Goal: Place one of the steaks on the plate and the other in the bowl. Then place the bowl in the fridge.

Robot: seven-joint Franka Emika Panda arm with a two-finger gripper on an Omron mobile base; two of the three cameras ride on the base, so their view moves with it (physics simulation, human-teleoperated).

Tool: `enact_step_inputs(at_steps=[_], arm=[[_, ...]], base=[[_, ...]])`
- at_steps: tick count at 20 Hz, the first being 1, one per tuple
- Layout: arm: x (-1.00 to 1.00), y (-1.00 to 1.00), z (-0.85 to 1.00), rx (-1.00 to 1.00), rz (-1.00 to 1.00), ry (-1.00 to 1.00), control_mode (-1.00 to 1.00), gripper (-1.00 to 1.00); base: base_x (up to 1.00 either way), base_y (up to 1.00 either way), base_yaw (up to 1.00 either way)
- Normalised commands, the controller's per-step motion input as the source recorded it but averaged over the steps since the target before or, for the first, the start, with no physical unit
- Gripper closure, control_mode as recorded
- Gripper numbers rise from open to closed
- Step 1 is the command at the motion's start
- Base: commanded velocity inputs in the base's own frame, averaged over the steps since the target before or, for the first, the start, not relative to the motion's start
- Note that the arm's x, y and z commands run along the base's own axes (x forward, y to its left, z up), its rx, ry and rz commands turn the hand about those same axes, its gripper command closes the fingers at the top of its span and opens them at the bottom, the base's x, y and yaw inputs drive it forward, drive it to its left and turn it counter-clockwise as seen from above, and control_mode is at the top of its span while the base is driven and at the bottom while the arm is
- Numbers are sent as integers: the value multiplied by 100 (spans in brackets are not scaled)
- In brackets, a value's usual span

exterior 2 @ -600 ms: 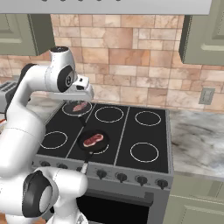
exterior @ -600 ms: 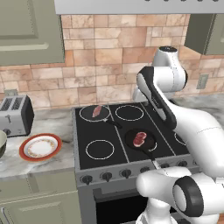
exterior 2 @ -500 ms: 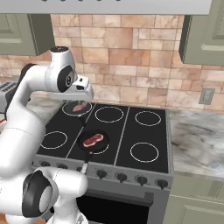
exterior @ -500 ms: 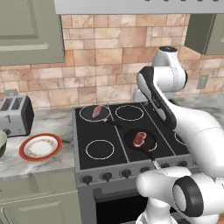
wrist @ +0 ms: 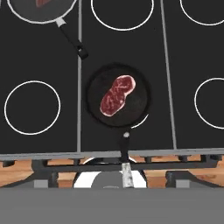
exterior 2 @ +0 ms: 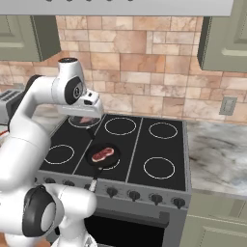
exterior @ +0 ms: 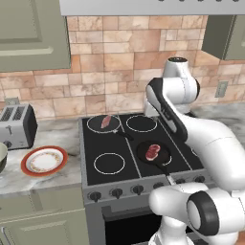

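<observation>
On the stove (exterior: pixel 129 158), two steaks are seen, one steak (exterior: pixel 153 151) in each of two pans (exterior: pixel 153 153). One plate (exterior: pixel 44 160) is set on the desk (exterior: pixel 57 143). The pincer is released.

Kitchen: stove (exterior: pixel 134 158), toaster (exterior: pixel 16 126), cabinets (exterior: pixel 31 36)

Two raw steaks, both flat in dark pans on black stovetop. Rounder steak (wrist: pixel 117 95) red with white marbling, front-centre pan, long axis pointing about 1 o'clock in hand view. Other steak (exterior: pixel 106 121) in back-left pan. White plate (exterior: pixel 44 161) with orange-red rim on counter, 9 o'clock of stove. Bowl (exterior: pixel 2 158) at left edge, mostly cropped.
</observation>
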Motion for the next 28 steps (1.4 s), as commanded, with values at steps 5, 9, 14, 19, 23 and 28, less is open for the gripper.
enact_step_inputs(at_steps=[5, 9, 14, 19, 23, 28], arm=[[28, 0, -55, 2, -26, 4, -100, -100], [39, 0, -53, 9, -15, -2, -100, -100], [36, 0, -63, 1, -13, -2, -100, -100], [36, -4, -64, 0, -6, -11, -100, -100], [19, -1, -40, 0, -5, -8, -100, -100], [0, -6, -39, 0, -9, 0, -100, -100]], base=[[0, 0, 0], [0, 0, 0], [0, 0, 0], [0, 0, 0], [0, 0, 0], [0, 0, 0]])
